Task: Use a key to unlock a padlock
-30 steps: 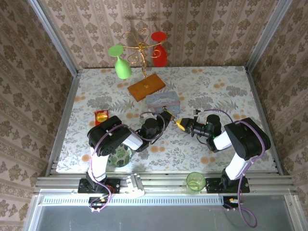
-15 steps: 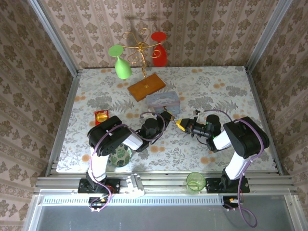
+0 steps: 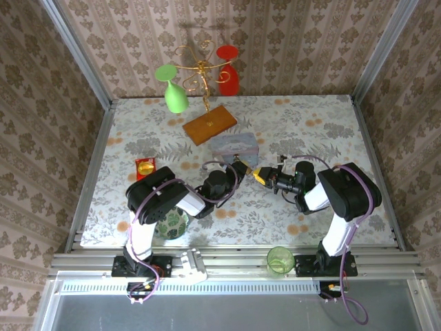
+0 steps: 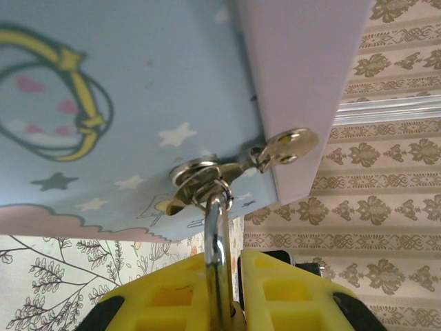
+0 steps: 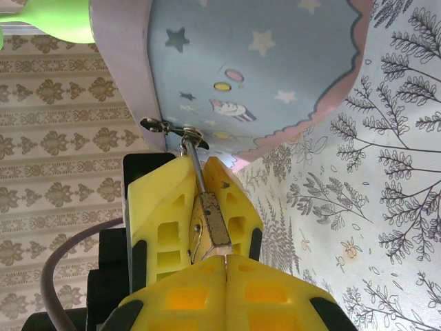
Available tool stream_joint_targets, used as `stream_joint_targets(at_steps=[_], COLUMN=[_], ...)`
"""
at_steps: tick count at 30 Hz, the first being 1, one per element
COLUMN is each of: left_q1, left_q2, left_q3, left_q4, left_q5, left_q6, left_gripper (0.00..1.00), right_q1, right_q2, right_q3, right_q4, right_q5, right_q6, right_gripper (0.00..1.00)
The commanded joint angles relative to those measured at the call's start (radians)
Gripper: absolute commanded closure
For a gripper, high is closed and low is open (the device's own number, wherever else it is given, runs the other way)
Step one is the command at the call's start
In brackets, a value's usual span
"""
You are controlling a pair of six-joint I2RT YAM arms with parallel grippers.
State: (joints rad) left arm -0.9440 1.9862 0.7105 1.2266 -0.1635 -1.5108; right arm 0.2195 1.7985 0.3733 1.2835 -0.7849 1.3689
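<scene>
The pale blue tin [image 3: 234, 145] stands mid-table, and the brass padlock [image 5: 212, 221] hangs by its silvery shackle [image 4: 218, 241] from the tin's hasp [image 4: 207, 172]. My left gripper [image 3: 241, 169] [image 4: 224, 276] is shut on the padlock, and its yellow fingers [image 5: 162, 207] flank the brass body. My right gripper [image 3: 260, 176] [image 5: 226, 269] faces it with its jaws shut tight, their tips against the padlock's bottom end. Of the key [image 5: 226, 256] only a thin silvery sliver shows at the seam between those tips.
A gold stand with a green and a red glass [image 3: 200, 76] and a wooden board [image 3: 209, 124] sit behind the tin. A red-and-yellow snack packet [image 3: 145, 166] lies at the left. A patterned cup [image 3: 171, 224] and a green cup [image 3: 280, 259] stand near the front edge.
The right gripper has edged slightly left, closer to the left gripper. The tin has shifted and tipped a little. Both grips are unchanged.
</scene>
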Motion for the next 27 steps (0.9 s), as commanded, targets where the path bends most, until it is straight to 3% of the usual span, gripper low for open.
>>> stream_joint_targets(at_steps=[1, 6, 11, 14, 21, 27], left_q1=[-0.038, -0.048, -0.073, -0.069, -0.08, -0.072], left_q2=[-0.001, 0.0, 0.014, 0.013, 0.045, 0.045], left_q3=[0.023, 0.045, 0.057, 0.033, 0.013, -0.025], left_q4=[0.086, 0.084, 0.085, 0.085, 0.086, 0.086], left_q5=[0.077, 0.079, 0.066, 0.054, 0.033, -0.01], left_q6=[0.006, 0.033, 0.022, 0.022, 0.015, 0.027], left_gripper=[1.0, 1.0, 1.0, 1.0, 1.0, 1.0], right_q1=[-0.001, 0.032, 0.13, 0.148, 0.188, 0.184], right_q2=[-0.011, -0.051, -0.075, -0.13, -0.221, -0.322], right_q3=[0.006, -0.034, 0.001, -0.001, 0.022, -0.016], right_q4=[0.023, -0.034, -0.098, -0.237, -0.375, -0.603], right_q5=[0.034, 0.116, 0.226, 0.288, 0.289, 0.36], right_q6=[0.012, -0.015, -0.037, -0.125, -0.209, -0.315], right_gripper=[1.0, 1.0, 1.0, 1.0, 1.0, 0.79])
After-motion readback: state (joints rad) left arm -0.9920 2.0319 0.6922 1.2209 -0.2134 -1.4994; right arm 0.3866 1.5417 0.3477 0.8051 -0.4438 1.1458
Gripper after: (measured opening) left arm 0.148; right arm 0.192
